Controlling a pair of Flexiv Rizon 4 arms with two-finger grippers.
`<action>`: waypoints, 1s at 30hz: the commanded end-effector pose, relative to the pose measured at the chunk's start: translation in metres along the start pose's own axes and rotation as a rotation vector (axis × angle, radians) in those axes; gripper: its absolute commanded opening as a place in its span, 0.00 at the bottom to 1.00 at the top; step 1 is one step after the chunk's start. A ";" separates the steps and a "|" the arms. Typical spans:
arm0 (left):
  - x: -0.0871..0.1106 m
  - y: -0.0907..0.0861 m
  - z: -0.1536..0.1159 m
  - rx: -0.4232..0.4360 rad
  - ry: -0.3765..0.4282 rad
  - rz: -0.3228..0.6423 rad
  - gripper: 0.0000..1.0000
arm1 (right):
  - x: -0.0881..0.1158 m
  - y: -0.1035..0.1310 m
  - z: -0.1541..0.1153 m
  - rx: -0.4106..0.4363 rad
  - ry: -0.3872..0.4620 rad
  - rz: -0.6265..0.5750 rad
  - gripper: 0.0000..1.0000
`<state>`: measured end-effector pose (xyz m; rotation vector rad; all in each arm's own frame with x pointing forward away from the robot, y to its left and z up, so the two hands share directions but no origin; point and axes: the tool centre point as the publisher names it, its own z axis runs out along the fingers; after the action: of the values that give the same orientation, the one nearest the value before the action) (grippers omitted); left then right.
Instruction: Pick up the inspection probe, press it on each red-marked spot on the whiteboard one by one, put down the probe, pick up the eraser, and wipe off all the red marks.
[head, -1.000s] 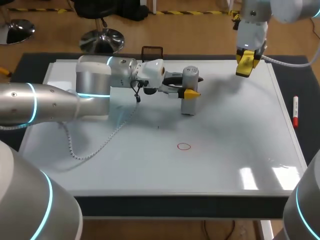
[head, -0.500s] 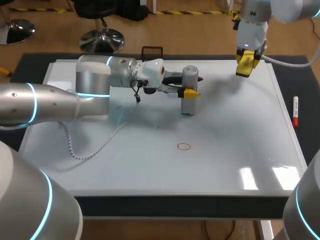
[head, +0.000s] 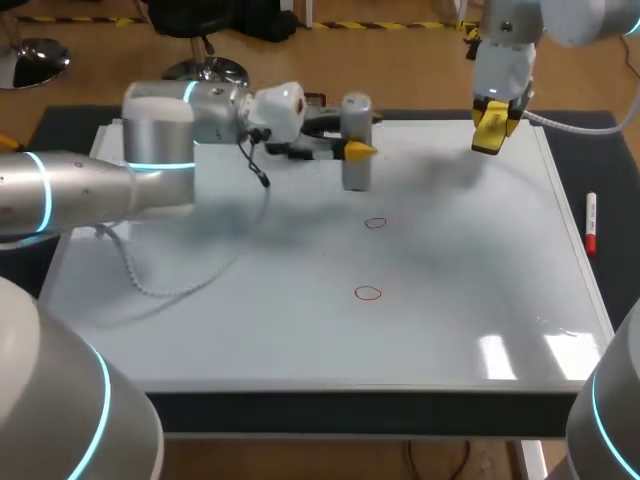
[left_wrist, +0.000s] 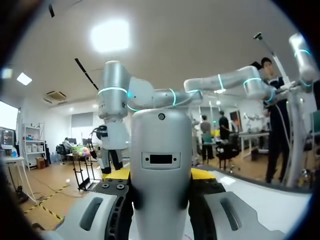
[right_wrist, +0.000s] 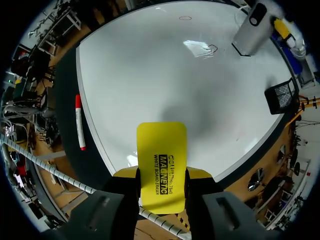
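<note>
The grey inspection probe hangs upright above the far part of the whiteboard, with my left gripper shut on it from the side. In the left wrist view the probe fills the gap between the fingers. Two red circles show on the board: one below the probe, another nearer the front. My right gripper is above the board's far right corner, shut on the yellow eraser. The right wrist view shows the eraser between its fingers.
A red-capped marker lies on the dark mat right of the board. A small black frame-like object stands on the board near its far edge. A cable from my left arm trails over the board's left half.
My left arm has lifted the probe off the board and carried it back and left, uncovering a red circle where it stood. The right arm has stayed still.
</note>
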<state>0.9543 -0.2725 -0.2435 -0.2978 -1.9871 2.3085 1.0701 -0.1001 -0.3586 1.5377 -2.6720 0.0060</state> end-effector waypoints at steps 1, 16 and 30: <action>0.009 -0.024 -0.030 -0.044 -0.046 0.009 0.00 | 0.000 -0.001 -0.001 0.000 0.005 -0.002 0.00; 0.005 -0.031 -0.099 -0.092 -0.195 -0.004 0.00 | 0.000 -0.001 -0.001 0.000 0.005 -0.002 0.00; 0.018 -0.035 -0.158 -0.102 -0.321 -0.007 0.00 | 0.000 -0.001 -0.001 0.000 0.005 -0.002 0.00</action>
<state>0.9753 -0.1203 -0.2353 0.0183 -2.2305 2.3394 1.0701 -0.1001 -0.3587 1.5376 -2.6721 0.0061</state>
